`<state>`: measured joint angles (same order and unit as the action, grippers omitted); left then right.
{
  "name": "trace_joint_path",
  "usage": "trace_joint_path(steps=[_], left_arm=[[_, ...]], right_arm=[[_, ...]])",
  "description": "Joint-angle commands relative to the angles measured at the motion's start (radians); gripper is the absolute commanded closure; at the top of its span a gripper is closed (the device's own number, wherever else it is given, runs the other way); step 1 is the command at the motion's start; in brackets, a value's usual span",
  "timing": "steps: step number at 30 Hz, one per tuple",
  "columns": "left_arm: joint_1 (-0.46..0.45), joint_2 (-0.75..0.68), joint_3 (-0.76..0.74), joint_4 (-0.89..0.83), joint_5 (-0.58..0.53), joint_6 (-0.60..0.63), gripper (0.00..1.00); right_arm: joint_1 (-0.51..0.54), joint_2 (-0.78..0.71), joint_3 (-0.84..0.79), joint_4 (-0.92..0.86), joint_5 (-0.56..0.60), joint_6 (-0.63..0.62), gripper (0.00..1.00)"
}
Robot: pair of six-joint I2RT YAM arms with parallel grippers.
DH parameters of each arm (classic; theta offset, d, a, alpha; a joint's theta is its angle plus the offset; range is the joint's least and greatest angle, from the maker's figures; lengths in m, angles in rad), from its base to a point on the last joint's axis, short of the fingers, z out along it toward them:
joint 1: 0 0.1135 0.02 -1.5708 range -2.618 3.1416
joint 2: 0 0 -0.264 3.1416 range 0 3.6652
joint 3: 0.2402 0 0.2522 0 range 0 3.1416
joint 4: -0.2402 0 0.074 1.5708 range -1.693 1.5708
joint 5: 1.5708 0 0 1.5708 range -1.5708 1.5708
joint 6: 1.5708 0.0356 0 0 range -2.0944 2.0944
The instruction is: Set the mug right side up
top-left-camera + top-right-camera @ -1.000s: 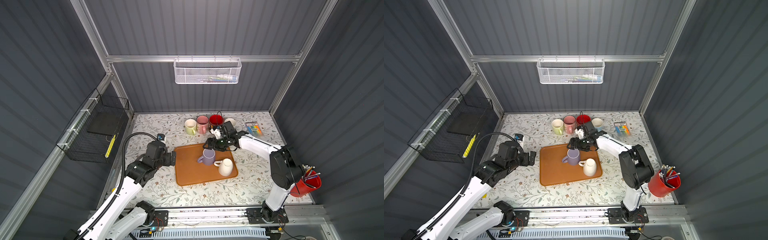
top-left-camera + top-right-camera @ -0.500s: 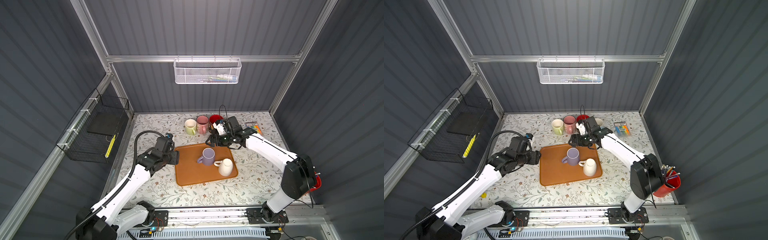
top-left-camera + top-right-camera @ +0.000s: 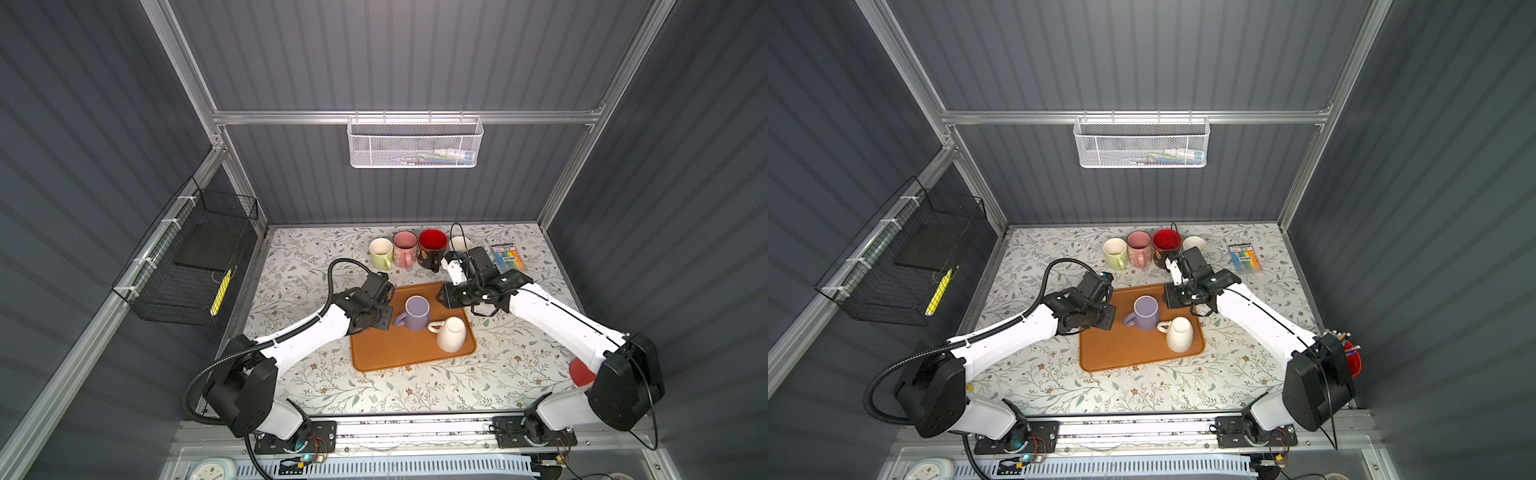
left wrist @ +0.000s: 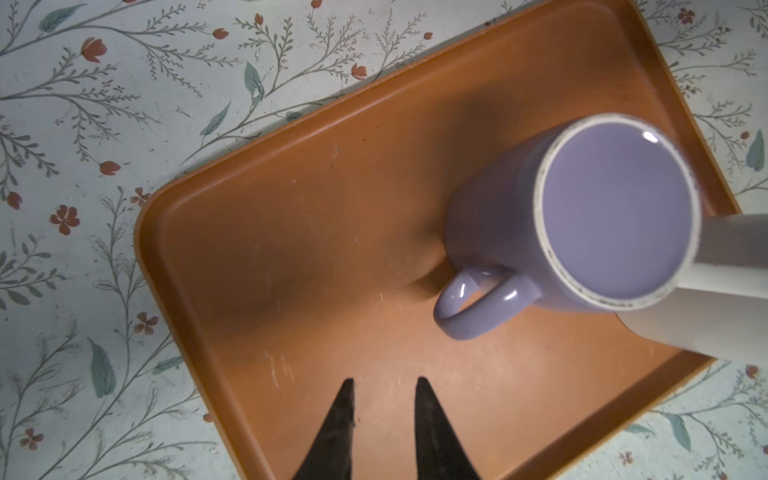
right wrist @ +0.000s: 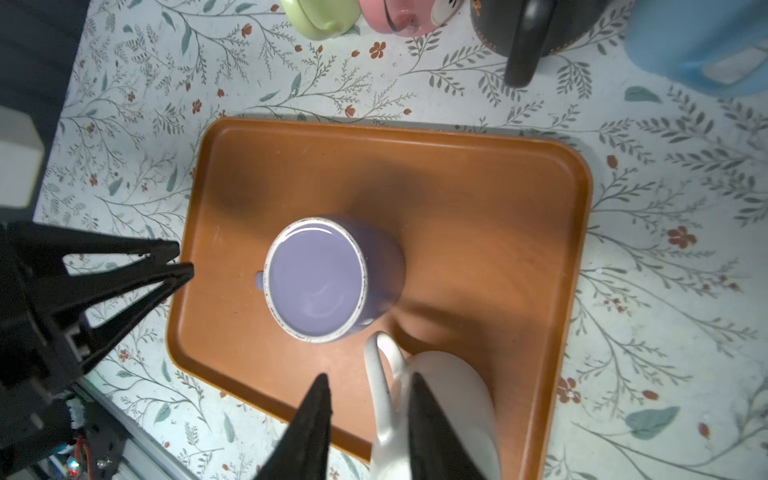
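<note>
Tray [image 3: 386, 349] sits at the middle of the table [image 3: 332, 386], inverted mug [image 3: 417, 312] on it with a second mug [image 3: 451, 338] just to its right, row of four mugs [image 3: 405, 249] behind the tray — marker pack [image 3: 508, 258] beyond the row's right end.

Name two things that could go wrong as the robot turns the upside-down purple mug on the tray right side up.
The white mug sits right beside the purple mug, handle toward it; tipping the purple one could knock it.
The left gripper and right gripper both hover over the tray with jaws only narrowly apart: they might collide, or fail to span the mug's body.
</note>
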<state>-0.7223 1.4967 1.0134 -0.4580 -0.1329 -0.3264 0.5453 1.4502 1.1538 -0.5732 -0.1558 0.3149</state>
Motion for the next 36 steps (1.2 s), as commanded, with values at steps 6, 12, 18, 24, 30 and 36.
trace_joint_path(steps=[6, 12, 18, 24, 30, 36], left_arm=[[-0.003, 0.072, 0.038, 0.093, 0.014, -0.032, 0.79], [-0.009, 0.111, 0.042, 0.129, 0.028, -0.04, 0.8], [-0.025, 0.135, 0.038, 0.161, 0.044, -0.051, 0.82], [-0.058, 0.144, 0.022, 0.182, 0.043, -0.067, 0.83], [-0.101, 0.134, -0.006, 0.199, 0.03, -0.093, 0.84], [-0.151, 0.122, -0.043, 0.219, 0.007, -0.129, 0.85]], right_arm=[[0.03, 0.077, 0.005, -0.016, 0.062, -0.011, 0.9], [0.057, 0.136, 0.027, -0.02, 0.067, -0.008, 0.96], [0.069, 0.179, 0.039, -0.011, 0.052, 0.004, 0.98], [0.073, 0.226, 0.072, -0.002, 0.031, 0.009, 0.99], [0.073, 0.274, 0.118, 0.009, 0.015, 0.016, 0.99], [0.073, 0.326, 0.173, 0.015, 0.001, 0.024, 1.0]])
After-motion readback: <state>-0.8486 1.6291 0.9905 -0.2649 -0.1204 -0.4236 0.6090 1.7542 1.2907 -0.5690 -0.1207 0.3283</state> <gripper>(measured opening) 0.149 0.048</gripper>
